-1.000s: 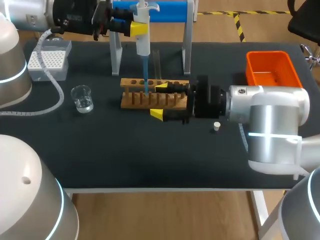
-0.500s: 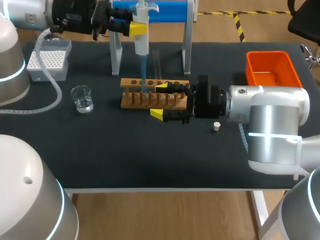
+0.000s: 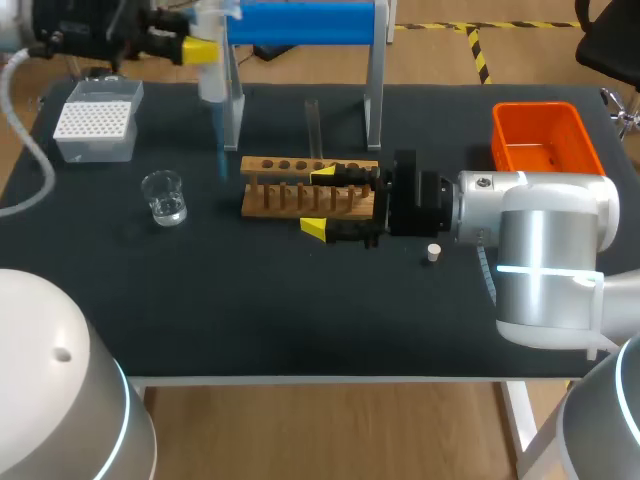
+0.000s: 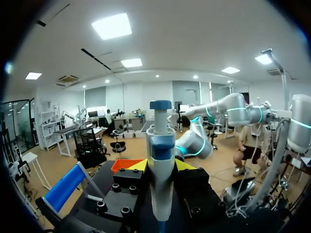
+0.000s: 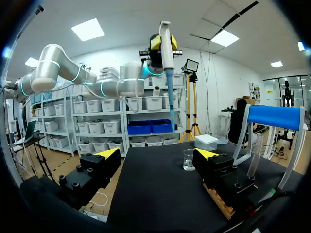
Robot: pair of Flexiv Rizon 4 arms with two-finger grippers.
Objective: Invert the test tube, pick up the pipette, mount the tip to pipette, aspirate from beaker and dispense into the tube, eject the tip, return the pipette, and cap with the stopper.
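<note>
My left gripper (image 3: 203,49) is shut on the white pipette (image 3: 212,82), holding it upright at the back left, above the table. The pipette's blue tip (image 3: 221,150) hangs down between the beaker (image 3: 164,196) and the wooden rack (image 3: 290,190). In the left wrist view the pipette (image 4: 160,170) stands between the yellow fingertips (image 4: 138,165). My right gripper (image 3: 319,200) is open, with one finger above the rack's right end and the other in front of it. A clear test tube (image 3: 312,125) stands upright at the rack's back. The white stopper (image 3: 433,253) lies beside my right wrist. In the right wrist view the pipette (image 5: 165,46) hangs high ahead, over the beaker (image 5: 188,159).
A white tip box (image 3: 96,118) sits at the back left. The pipette stand (image 3: 374,95) with a blue top bar straddles the back middle. An orange bin (image 3: 545,135) is at the back right. The front of the black table (image 3: 250,320) holds nothing.
My left arm has carried the pipette leftward from over the rack, toward the beaker side. My right arm has stayed put.
</note>
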